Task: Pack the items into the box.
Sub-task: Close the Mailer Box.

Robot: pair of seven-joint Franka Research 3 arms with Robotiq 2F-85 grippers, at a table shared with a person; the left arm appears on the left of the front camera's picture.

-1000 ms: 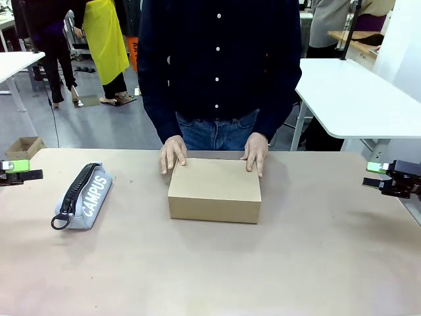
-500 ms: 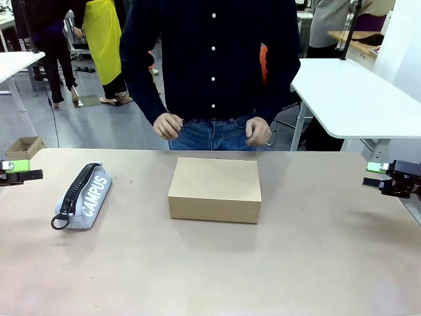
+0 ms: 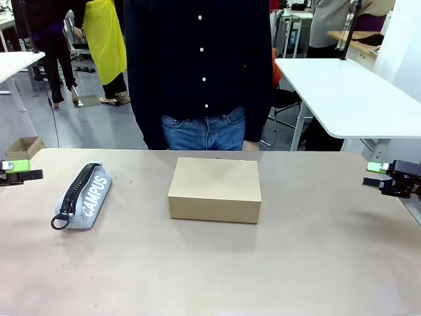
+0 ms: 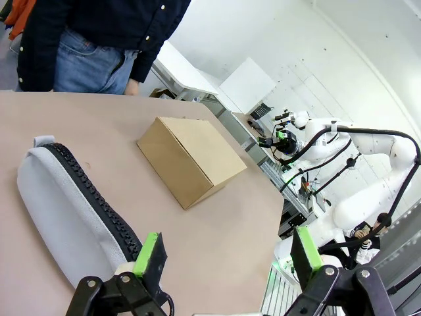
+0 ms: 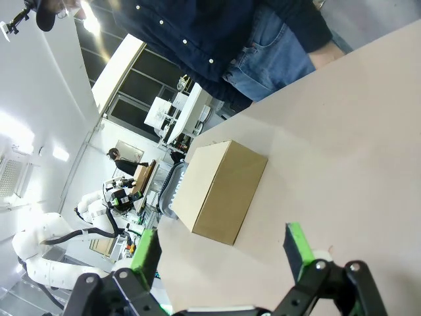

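Front view: the closed cardboard box [image 3: 215,189] sits mid-tabletop [image 3: 210,263], long axis left-to-right, just right of the grey CAMPUS pencil case [image 3: 83,195]. Left gripper [image 4: 227,260] and right gripper [image 5: 220,247] fingers are spread apart, empty, well apart from the box.

Plain matt brown cardboard on the box [image 3: 215,189] at the centre of the frame, lid shut, faces smooth and unprinted. Table [image 3: 210,276] below it is a dull, smooth tan sheet. Centre left, the pencil case [image 3: 84,195] is soft grey cloth with a black toothed zip. Each pincer, left [image 4: 223,260] and right [image 5: 220,253], shows matt black plastic with bright green pads.
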